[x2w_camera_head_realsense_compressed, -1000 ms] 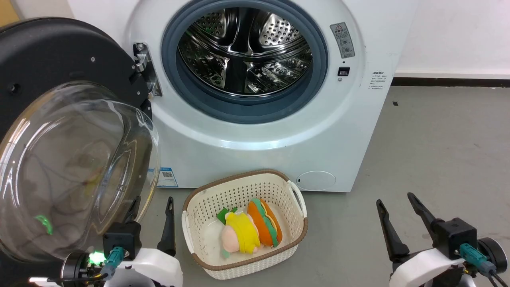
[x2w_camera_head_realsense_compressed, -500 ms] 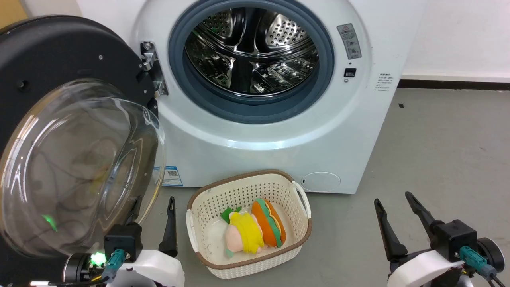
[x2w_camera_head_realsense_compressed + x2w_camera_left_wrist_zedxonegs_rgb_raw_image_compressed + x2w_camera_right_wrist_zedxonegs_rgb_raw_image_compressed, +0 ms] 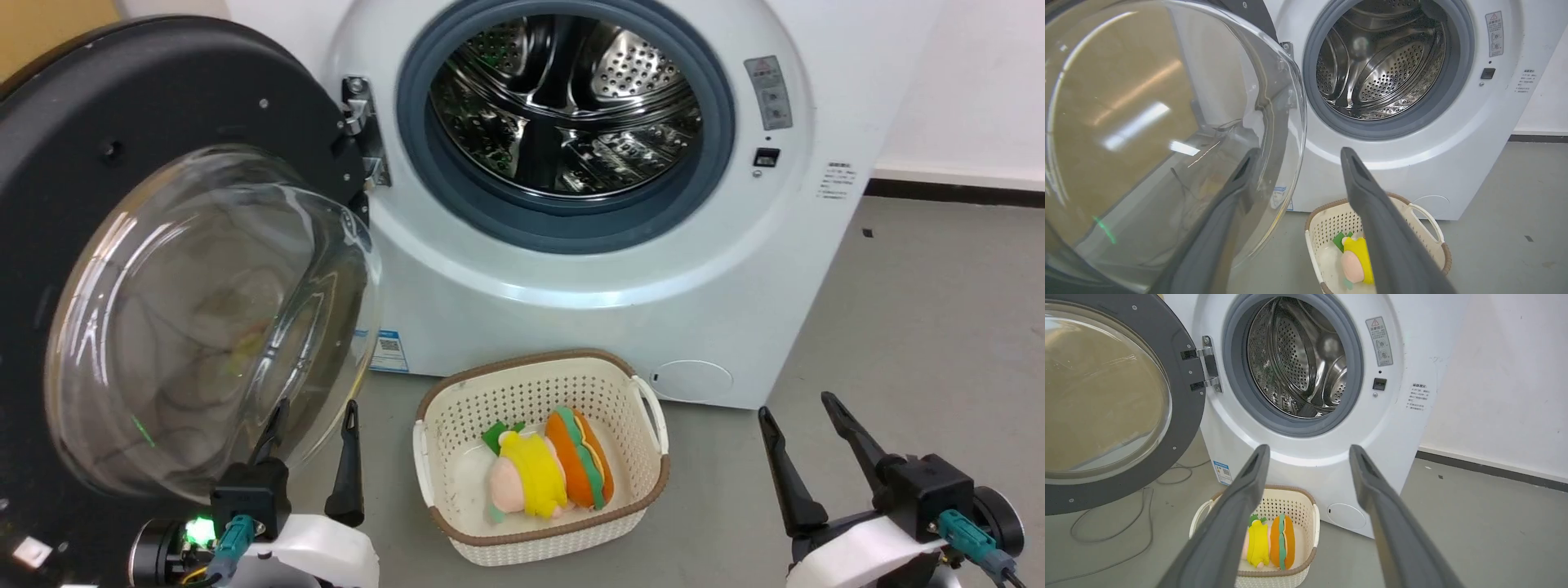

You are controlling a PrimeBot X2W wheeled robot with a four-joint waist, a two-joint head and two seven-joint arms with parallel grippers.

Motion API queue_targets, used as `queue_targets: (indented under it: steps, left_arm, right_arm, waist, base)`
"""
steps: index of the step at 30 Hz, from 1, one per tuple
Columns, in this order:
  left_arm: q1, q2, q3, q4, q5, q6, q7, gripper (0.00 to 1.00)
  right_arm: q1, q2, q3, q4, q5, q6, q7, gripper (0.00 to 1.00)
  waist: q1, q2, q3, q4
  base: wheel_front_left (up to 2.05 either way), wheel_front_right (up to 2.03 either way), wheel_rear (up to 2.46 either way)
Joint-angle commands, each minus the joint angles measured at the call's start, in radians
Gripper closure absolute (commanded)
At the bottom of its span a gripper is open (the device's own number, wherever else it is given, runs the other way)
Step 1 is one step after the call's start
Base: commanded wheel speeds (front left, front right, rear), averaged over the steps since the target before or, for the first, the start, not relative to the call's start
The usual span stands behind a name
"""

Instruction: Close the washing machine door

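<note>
**Door swung wide; both grippers empty**
The washing machine door [image 3: 122, 163] stands left of the washing machine [image 3: 571, 302], hinged at its right edge, glass bulging toward the robot. The left gripper [image 3: 317, 406], just beside the glass, and the right gripper [image 3: 796, 405] point forward, fingers spread.

Colours here: the washing machine [image 3: 588, 318] is plain white, with a blue-grey gasket [image 3: 563, 229] and a shiny steel drum [image 3: 645, 73] dotted all over with little holes. The washing machine door [image 3: 122, 98] over at 9 o'clock is matte black around clear glass. There's a small blue-and-white sticker [image 3: 390, 349] too. The basket [image 3: 531, 392] at 6 o'clock is cream with a hole-grid pattern and a brown rim. Inside it are a yellow-and-pink plush [image 3: 531, 482] and an orange plush [image 3: 580, 465] with green stripes. The floor [image 3: 922, 327] is grey.
</note>
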Motion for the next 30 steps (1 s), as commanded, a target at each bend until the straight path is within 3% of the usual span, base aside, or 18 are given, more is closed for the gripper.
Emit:
queue_targets:
  steps: [1,30]
  left_arm:
    - [0.008,0.0,-0.002,0.003,-0.006,0.005,-0.01,0.0]
    - [0.018,0.0,-0.009,0.006,-0.022,0.026,-0.07,0.0]
  right_arm:
    - [0.013,-0.005,0.003,0.002,0.012,0.0,-0.009,0.0]
    - [0.02,-0.008,0.045,0.012,0.046,0.0,-0.07,0.0]
  waist:
    - [0.0,-0.0001,-0.001,0.008]
    - [0.0,-0.0001,-0.005,0.187]
  base:
    - [0.0,0.0,0.0]
    - [0.0,0.0,0.0]
